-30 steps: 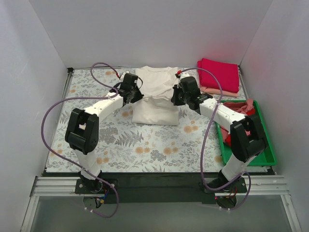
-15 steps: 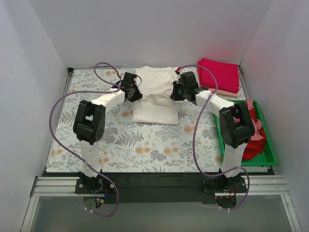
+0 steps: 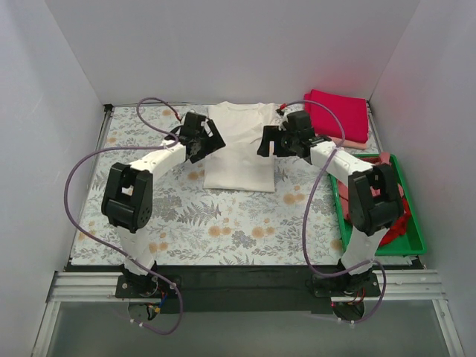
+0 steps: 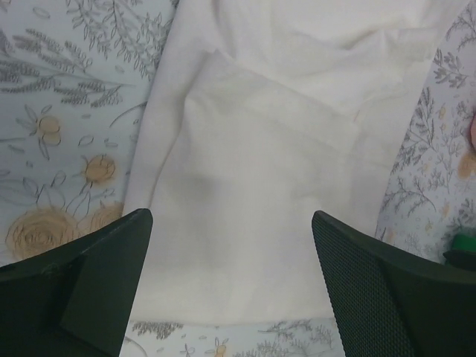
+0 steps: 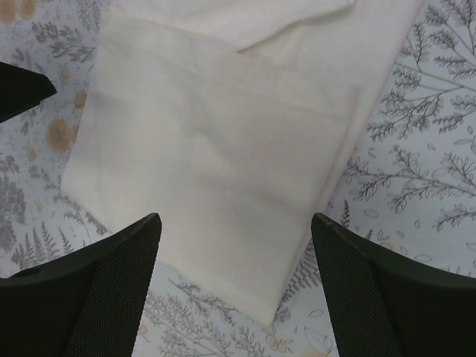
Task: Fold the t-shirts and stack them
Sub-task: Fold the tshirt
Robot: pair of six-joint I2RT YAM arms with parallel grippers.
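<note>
The left gripper [image 4: 230,219] and right gripper [image 5: 234,219] gape wide, empty, above the folded white shirt [image 3: 239,149]. Only the overhead view shows the magenta shirt [image 3: 338,111] and tray [image 3: 415,239].

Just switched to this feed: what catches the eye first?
The white shirt, folded into a narrow panel at the far middle of the table, with the left gripper and right gripper open on either side of it. Then the folded magenta shirt in the far right corner and the green tray of red cloth on the right edge.
</note>
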